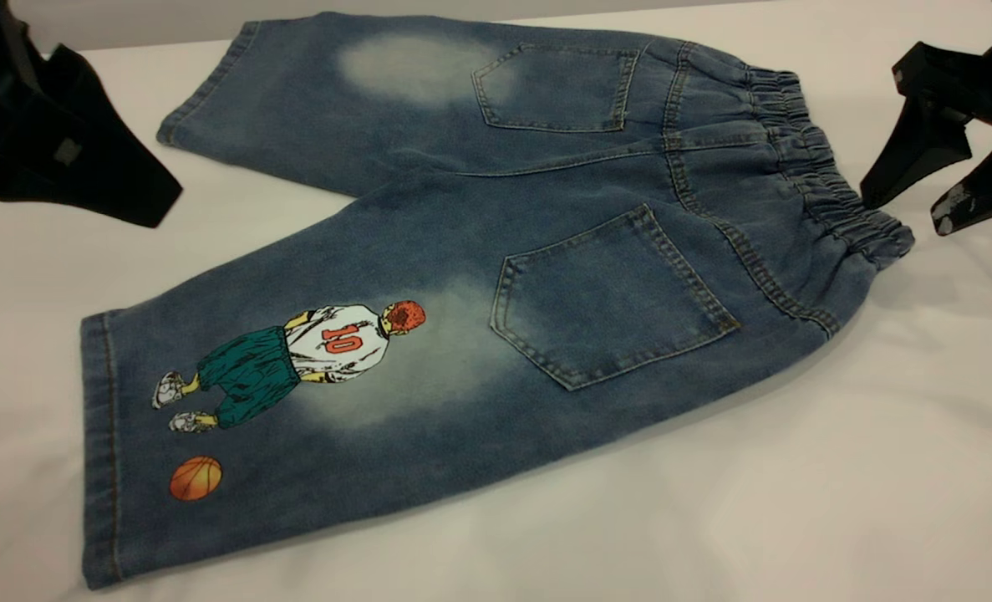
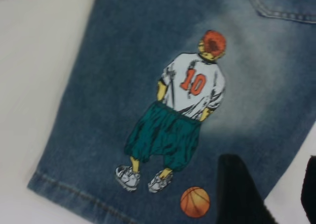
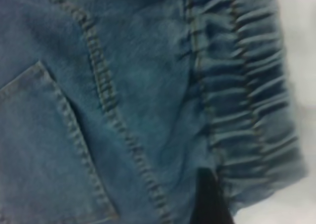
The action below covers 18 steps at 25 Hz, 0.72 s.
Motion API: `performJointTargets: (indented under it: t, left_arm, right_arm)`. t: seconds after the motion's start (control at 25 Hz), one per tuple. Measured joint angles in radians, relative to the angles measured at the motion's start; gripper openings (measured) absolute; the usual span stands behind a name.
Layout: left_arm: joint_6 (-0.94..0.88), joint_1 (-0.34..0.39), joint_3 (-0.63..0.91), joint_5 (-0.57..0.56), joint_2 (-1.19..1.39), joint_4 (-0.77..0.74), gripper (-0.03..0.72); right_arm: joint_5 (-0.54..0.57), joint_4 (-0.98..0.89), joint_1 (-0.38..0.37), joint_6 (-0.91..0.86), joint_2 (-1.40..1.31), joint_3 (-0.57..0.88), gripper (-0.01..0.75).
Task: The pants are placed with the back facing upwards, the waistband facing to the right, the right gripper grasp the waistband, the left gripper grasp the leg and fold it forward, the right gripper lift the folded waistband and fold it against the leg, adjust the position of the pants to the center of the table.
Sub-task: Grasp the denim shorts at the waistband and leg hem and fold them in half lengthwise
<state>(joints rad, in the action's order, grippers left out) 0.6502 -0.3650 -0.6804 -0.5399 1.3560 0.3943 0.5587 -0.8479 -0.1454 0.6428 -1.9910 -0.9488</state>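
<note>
Both end effectors are cropped: right (image 1: pixel 922 213) spread beside waistband (image 1: pixel 830 184), left (image 1: pixel 69 159) unclear.

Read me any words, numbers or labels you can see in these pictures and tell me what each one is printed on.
"10": orange number on the white jersey of the cartoon basketball player printed on the blue denim shorts, near the leg hem.
No other word, brand or label shows, neither on the pockets nor on the elastic waistband.

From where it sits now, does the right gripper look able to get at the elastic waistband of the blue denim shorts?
Probably yes. The right gripper, fingers apart, hangs right beside the gathered elastic waistband of the blue denim shorts. Nothing lies between them, and the waistband edge is exposed on the white table.
</note>
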Motion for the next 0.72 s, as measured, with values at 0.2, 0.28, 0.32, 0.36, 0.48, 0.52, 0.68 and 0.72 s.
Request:
performJointTargets:
  t: [0.2, 0.28, 0.32, 0.36, 0.48, 0.52, 0.68, 0.72]
  left_arm:
    - [0.002, -0.009, 0.0, 0.002, 0.0, -0.001, 0.314]
    - [0.001, -0.009, 0.0, 0.001, 0.0, -0.001, 0.314]
    - [0.001, -0.009, 0.0, 0.001, 0.0, -0.001, 0.314]
    - [0.001, -0.009, 0.0, 0.001, 0.0, -0.001, 0.314]
    - [0.003, -0.009, 0.0, 0.001, 0.0, -0.002, 0.314]
    - [0.003, -0.009, 0.0, 0.001, 0.0, -0.003, 0.314]
    - [0.003, -0.009, 0.0, 0.001, 0.0, -0.003, 0.314]
    - [0.003, -0.009, 0.0, 0.001, 0.0, -0.003, 0.314]
  right_arm:
    - [0.032, 0.011, -0.04, 0.014, -0.01, -0.007, 0.408]
    - [0.042, -0.008, -0.044, 0.031, -0.026, -0.007, 0.408]
    - [0.048, -0.021, -0.044, 0.045, -0.035, -0.007, 0.408]
    - [0.058, -0.035, -0.044, 0.058, -0.042, -0.007, 0.408]
    - [0.07, -0.096, -0.044, 0.11, -0.062, -0.007, 0.408]
    - [0.07, -0.12, -0.044, 0.129, -0.069, -0.007, 0.408]
    - [0.052, -0.155, -0.044, 0.155, -0.098, -0.007, 0.408]
    - [0.043, -0.154, -0.044, 0.156, -0.104, -0.007, 0.408]
